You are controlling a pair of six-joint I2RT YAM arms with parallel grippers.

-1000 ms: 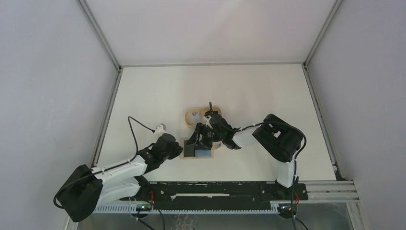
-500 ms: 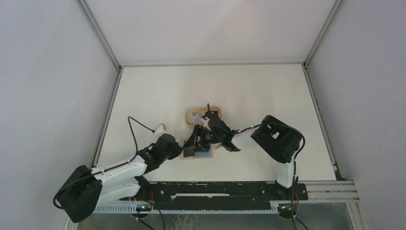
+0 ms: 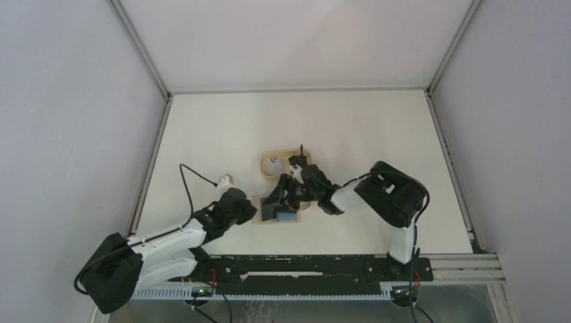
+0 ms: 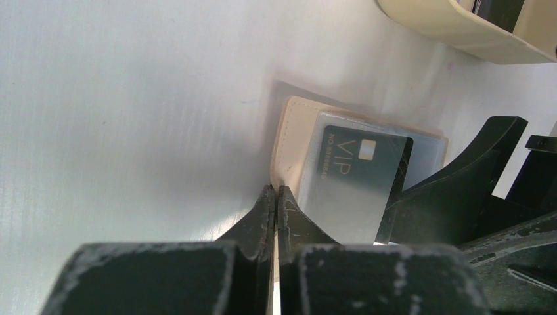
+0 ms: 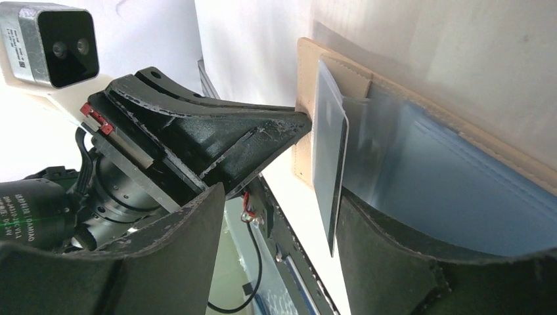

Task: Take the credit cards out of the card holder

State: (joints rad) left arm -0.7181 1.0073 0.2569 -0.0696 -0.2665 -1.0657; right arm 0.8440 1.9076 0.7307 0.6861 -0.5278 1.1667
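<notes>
One dark VIP card (image 4: 358, 176) in one tan card holder (image 4: 293, 142)

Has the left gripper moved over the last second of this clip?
No. The left gripper sits at the card holder's left edge, just as far from the table's left rail as in both earlier top views.

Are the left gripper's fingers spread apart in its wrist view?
No, the left gripper is shut, tips at the tan fold-over wallet.
</notes>
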